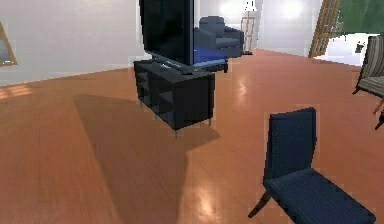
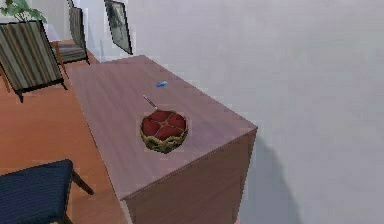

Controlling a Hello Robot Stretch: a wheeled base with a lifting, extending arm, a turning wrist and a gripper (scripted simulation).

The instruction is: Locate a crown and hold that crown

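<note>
The crown (image 2: pixel 164 130), red with a gold rim, sits on the brown worktop (image 2: pixel 110 100) toward its near end, about midway between the two long edges. Farther along lies a thin stick (image 2: pixel 150 102), and beyond that a small blue thing (image 2: pixel 160 84) near the wall-side edge. Past the worktop's far end stand two striped chairs (image 2: pixel 28 55) and a framed picture (image 2: pixel 118 25) on the wall; a dark blue seat (image 2: pixel 35 190) is off its near corner. Ahead, a TV (image 1: pixel 170 30) stands on a dark cabinet (image 1: pixel 178 92), with a blue armchair (image 1: pixel 218 38) behind and a blue chair (image 1: pixel 300 160) nearer on the wood floor (image 1: pixel 80 150). The tool's state cannot be told.
</note>
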